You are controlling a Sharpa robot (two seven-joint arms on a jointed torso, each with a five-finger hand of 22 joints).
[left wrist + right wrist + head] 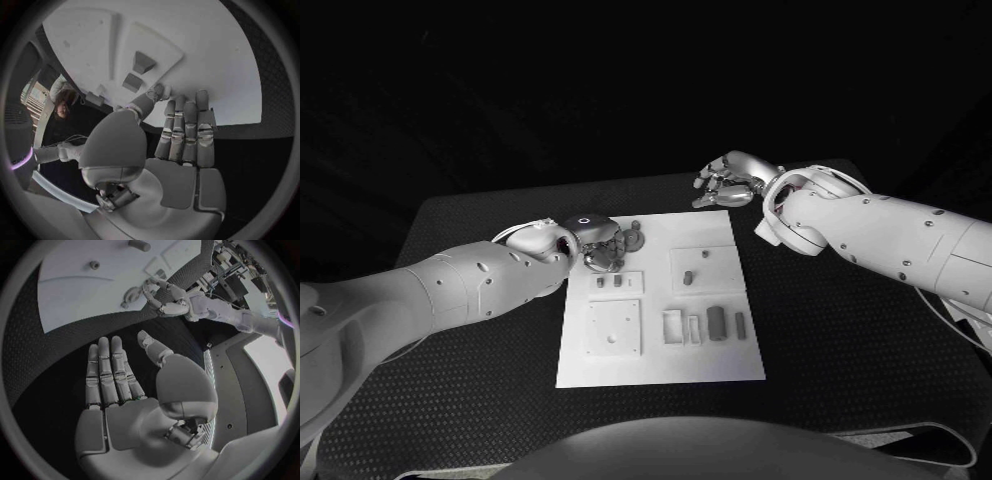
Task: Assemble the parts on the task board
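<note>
The white task board (pixel 661 350) lies in the middle of the black table. Grey parts lie on it: two small pieces (pixel 615 282), a stud on a raised block (pixel 689 275), and upright bars (pixel 717 322) near the right edge. My left hand (pixel 596 242) is at the board's far left corner, fingers (pixel 185 125) partly curled with their tips low over the board. Its thumb (pixel 142 104) reaches to a small round part (pixel 157 91); whether it grips it I cannot tell. My right hand (pixel 730 180) hovers beyond the far right corner, palm (pixel 134 415) flat, holding nothing.
A square plate with holes (pixel 613 328) sits on the board's left half. Two wedge-shaped pieces (pixel 139 70) stand on the board ahead of the left fingers. Black table (pixel 848 340) surrounds the board; its far edge runs just behind the right hand.
</note>
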